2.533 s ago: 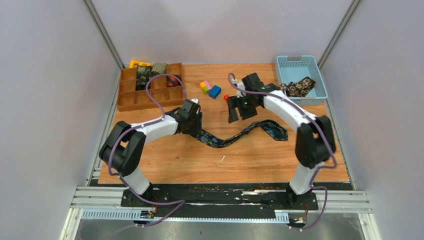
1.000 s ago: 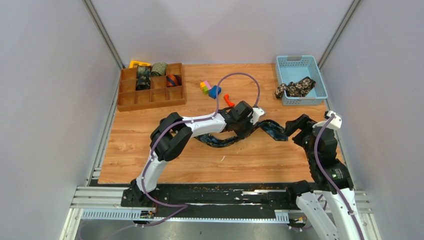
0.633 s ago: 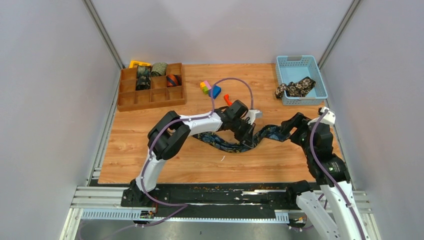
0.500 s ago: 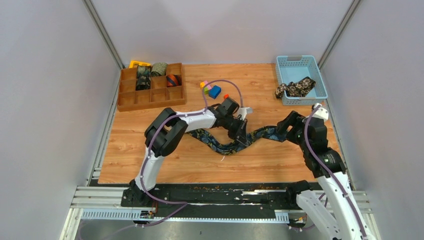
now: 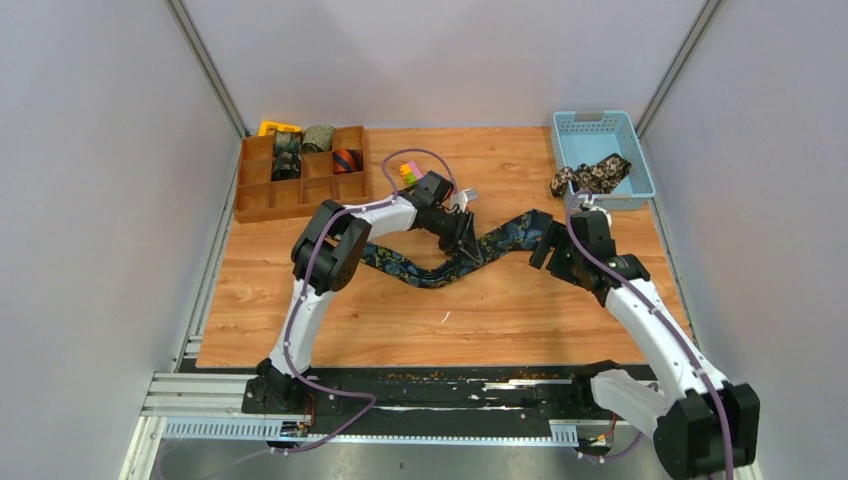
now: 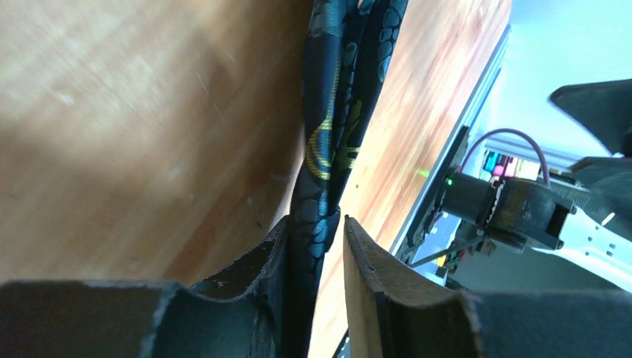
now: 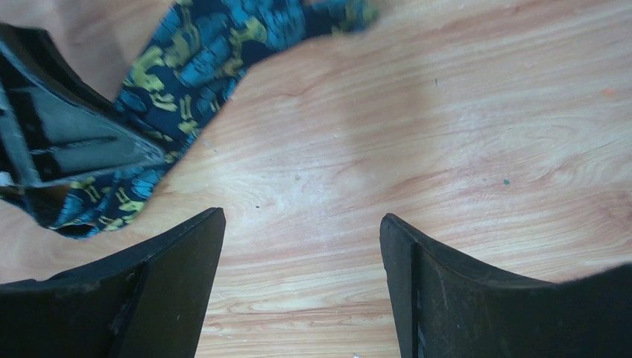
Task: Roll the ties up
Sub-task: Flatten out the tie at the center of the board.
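The navy paisley tie (image 5: 505, 232) lies snaking across the bench (image 5: 400, 320), not yet rolled. The left hand (image 6: 316, 221) straddles its bunched middle, jaws slightly parted, the fabric slack between them rather than pinched. The right hand (image 7: 302, 216) hangs wide open and empty near the tie's end. Likely step: straightening the strip; next, 1 hand should pin an end so rolling can start

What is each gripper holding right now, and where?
Left gripper: the tie runs mid-length between its fingers, but a slim gap shows on one side, so a grip cannot be confirmed. Right gripper: open, holding nothing.
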Controlling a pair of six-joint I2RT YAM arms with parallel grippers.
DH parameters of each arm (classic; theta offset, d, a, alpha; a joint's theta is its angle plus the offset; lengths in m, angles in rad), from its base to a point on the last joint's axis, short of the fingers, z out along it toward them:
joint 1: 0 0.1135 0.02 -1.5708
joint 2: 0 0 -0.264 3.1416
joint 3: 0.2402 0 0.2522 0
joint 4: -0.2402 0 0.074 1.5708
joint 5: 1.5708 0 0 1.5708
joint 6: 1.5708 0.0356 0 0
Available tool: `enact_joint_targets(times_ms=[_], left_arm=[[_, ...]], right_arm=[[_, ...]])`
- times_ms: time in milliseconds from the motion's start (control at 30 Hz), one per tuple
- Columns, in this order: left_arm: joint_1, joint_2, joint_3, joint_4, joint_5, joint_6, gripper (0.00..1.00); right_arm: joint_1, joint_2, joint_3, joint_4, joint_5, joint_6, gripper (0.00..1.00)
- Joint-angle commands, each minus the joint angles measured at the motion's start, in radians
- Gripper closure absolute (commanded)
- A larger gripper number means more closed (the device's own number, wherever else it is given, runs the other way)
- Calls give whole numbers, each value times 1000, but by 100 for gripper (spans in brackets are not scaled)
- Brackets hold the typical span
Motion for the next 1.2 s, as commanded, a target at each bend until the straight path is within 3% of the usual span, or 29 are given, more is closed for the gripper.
enact_joint_targets(times_ms=[0,300,567,833,1167], left_arm=[[31,60,102,-33,33,-25,61],[79,59,169,-147,-66,40,48],[80,-101,164,-264,-289,150,36],[80,-320,6,-311,-578,233,35],[80,-508,-239,-345,-832,308,37]], right_arm=[[-1,118,51,64,-27,9,22],[1,389,192,93,-112,-23,23],[16,605,340,125,-193,-76,35],[30,804,527,101,-188,-119,48],[29,1059,738,12,-175,-208,62]])
